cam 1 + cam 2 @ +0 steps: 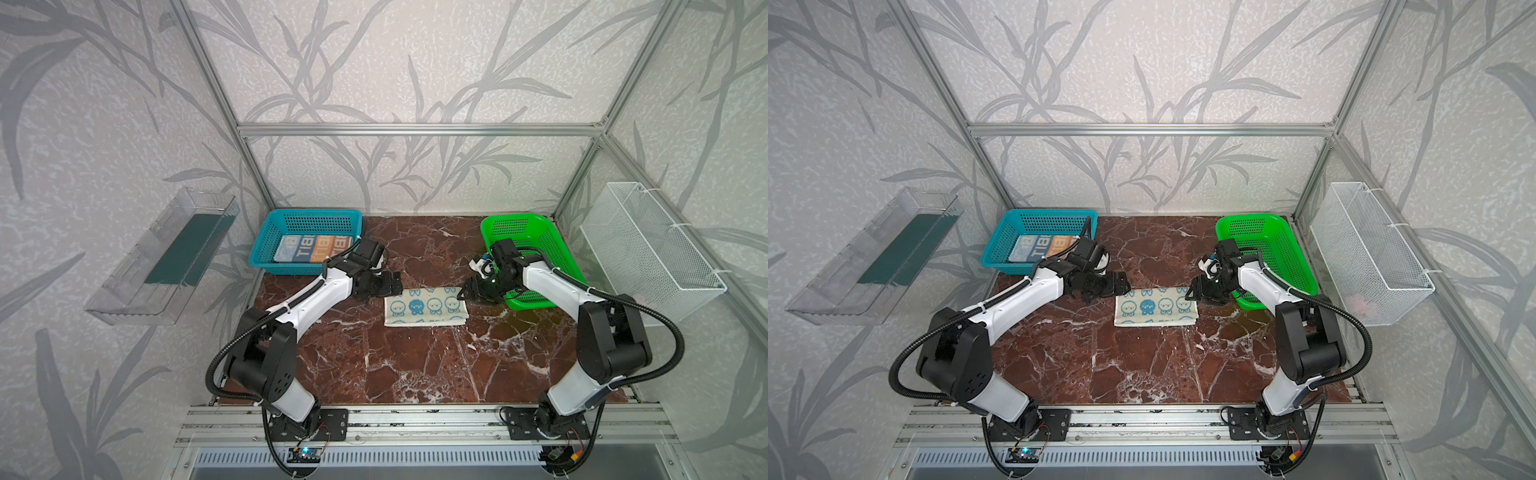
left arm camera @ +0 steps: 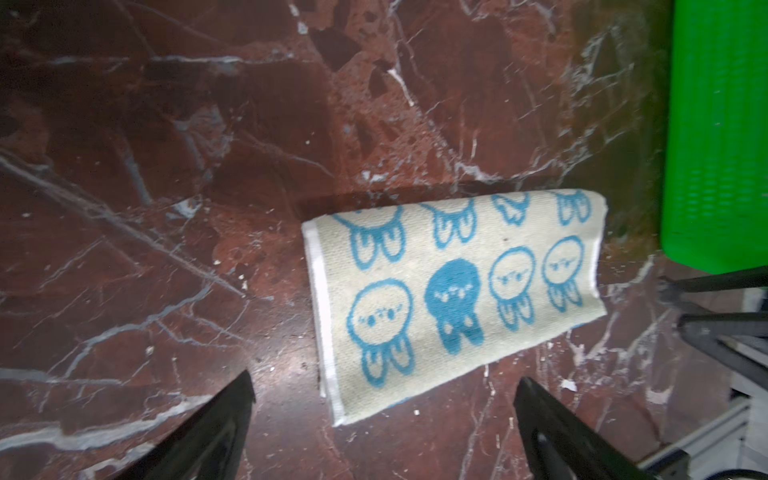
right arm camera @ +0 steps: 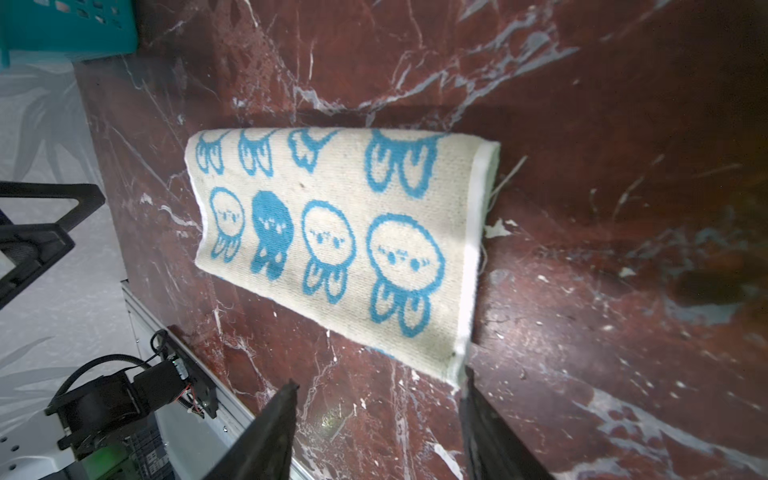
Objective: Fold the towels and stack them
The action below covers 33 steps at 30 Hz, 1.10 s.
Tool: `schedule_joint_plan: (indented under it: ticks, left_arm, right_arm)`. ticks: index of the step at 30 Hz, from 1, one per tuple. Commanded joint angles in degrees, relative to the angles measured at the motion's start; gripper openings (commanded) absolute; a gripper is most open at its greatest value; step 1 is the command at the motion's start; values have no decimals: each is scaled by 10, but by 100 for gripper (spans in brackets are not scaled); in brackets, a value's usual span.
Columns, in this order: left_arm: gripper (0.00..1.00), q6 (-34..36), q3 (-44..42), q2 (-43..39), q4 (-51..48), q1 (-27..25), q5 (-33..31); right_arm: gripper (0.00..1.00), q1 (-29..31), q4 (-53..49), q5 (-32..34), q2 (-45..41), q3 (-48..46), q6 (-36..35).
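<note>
Cream towel [image 1: 426,306], blue bunnies, lies folded; left gripper [image 2: 384,378], right gripper [image 3: 381,376]: jaws apart, empty. Only top views show the towels [image 1: 307,248] in blue basket [image 1: 316,212].

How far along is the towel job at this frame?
Done: folded towels lie in the blue basket. In hand: nothing gripped; the cream-and-blue towel lies folded on the table, with the left gripper and right gripper open near its ends. Left: probably another fold, then stacking it. No towel shows in the green basket, partly hidden.
</note>
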Motion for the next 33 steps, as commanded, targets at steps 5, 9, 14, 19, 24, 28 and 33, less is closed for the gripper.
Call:
schedule_joint_plan:
  ticks: [5, 9, 14, 19, 24, 28, 33]
  left_arm:
    - [99, -106, -72, 19, 105, -23, 67]
    - [99, -120, -120, 43, 139, -23, 85]
    - [99, -87, -118, 57, 103, -22, 62]
    - [99, -19, -39, 34, 0, -20, 0]
    - [99, 25, 8, 65, -59, -12, -3]
    - [96, 38, 17, 97, -75, -15, 7]
    - [93, 57, 27, 127, -97, -16, -9]
  right_arm:
    - [70, 64, 82, -36, 51, -30, 69]
    - [76, 64, 92, -26, 63, -53, 67]
    - [83, 64, 83, -21, 67, -53, 54]
    - [99, 59, 45, -17, 26, -19, 37]
    - [99, 37, 6, -1, 22, 5, 15]
    - [99, 25, 5, 3, 23, -1, 11]
    - [99, 24, 6, 9, 31, -11, 4]
